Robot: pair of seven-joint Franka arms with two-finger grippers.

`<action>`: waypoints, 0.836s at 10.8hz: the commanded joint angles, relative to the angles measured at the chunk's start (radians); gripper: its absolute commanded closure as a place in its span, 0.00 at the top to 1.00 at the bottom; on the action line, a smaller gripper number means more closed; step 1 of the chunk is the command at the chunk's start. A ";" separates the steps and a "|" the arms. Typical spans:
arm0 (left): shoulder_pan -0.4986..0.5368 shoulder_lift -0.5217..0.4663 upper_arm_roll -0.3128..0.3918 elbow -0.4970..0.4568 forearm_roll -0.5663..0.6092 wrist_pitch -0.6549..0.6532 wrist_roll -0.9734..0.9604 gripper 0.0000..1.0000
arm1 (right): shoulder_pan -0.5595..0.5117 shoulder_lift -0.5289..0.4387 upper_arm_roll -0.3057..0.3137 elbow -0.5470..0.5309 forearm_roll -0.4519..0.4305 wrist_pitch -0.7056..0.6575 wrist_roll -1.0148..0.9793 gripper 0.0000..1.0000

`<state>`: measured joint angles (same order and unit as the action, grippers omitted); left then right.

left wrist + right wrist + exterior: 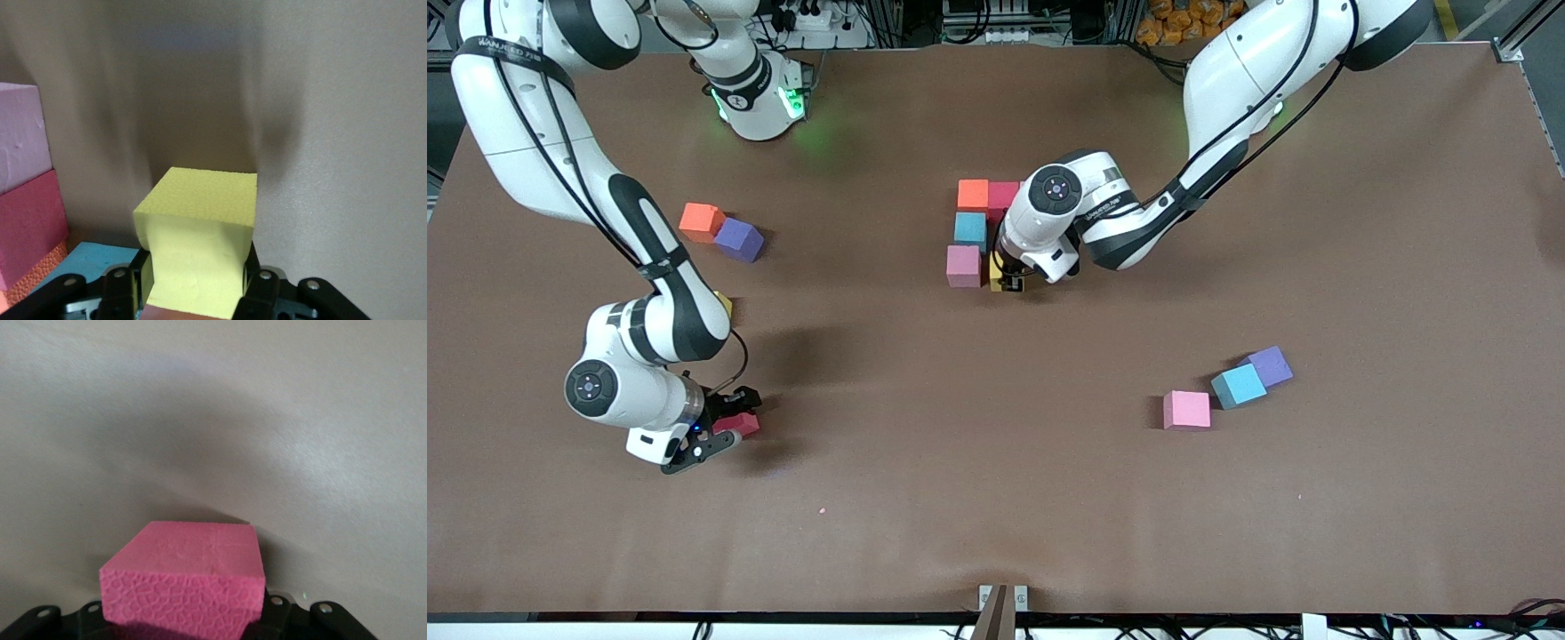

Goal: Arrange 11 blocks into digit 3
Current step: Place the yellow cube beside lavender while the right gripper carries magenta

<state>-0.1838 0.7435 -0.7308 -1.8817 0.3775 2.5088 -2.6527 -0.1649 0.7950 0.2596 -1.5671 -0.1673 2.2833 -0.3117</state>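
The left end effector (1011, 283) is clamped on a yellow block (198, 240) at frame centre, beside the pink block (963, 265), blue block (970, 228), orange block (973, 194) and red block (1004, 195) of the partly built digit 3. The right end effector (725, 427), lower left, grips a magenta block (187, 583). All are matte, pebbled foam cubes; several lie scattered on the brown tabletop (996, 498).
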 commanded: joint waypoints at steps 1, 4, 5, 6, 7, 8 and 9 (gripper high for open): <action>-0.023 0.013 0.007 0.022 -0.031 -0.001 -0.010 0.36 | 0.044 -0.036 0.001 0.004 0.018 -0.010 -0.003 0.35; -0.032 0.014 0.008 0.021 -0.031 -0.001 -0.006 0.36 | 0.126 -0.060 0.016 -0.001 0.020 -0.010 0.127 0.35; -0.032 0.017 0.008 0.022 -0.031 0.001 -0.006 0.37 | 0.160 -0.077 0.017 -0.007 0.020 -0.022 0.182 0.35; -0.032 0.019 0.008 0.022 -0.029 -0.001 -0.004 0.38 | 0.185 -0.088 0.023 -0.007 0.020 -0.053 0.251 0.35; -0.034 0.019 0.008 0.022 -0.029 -0.001 -0.003 0.44 | 0.211 -0.100 0.038 -0.007 0.020 -0.071 0.313 0.35; -0.032 0.019 0.008 0.022 -0.028 -0.001 0.000 0.63 | 0.234 -0.103 0.049 -0.007 0.020 -0.074 0.369 0.35; -0.040 0.019 0.008 0.021 -0.014 -0.001 0.007 1.00 | 0.242 -0.102 0.065 -0.004 0.020 -0.074 0.406 0.35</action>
<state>-0.2036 0.7509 -0.7293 -1.8746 0.3669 2.5087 -2.6519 0.0691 0.7183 0.3085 -1.5532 -0.1589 2.2212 0.0351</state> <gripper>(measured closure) 0.432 0.388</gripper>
